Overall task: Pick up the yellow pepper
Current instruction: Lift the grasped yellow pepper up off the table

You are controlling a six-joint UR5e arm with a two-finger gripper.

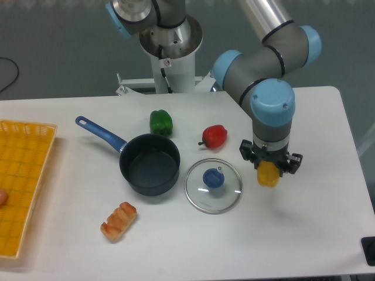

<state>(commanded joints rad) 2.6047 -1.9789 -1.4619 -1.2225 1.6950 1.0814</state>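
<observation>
The yellow pepper (269, 175) hangs just under my gripper (269, 170), which is shut on it, right of the glass lid. Its upper part is hidden between the black fingers. A faint shadow lies on the table below it, so it appears lifted off the surface. The red pepper (215, 136) and the green pepper (160, 123) lie on the table to the left of my arm.
A glass lid with a blue knob (213, 184) lies just left of the gripper. A dark pot with a blue handle (149, 164) stands centre-left. A bread roll (119, 220) lies in front of it. A yellow basket (23, 175) sits at the left edge.
</observation>
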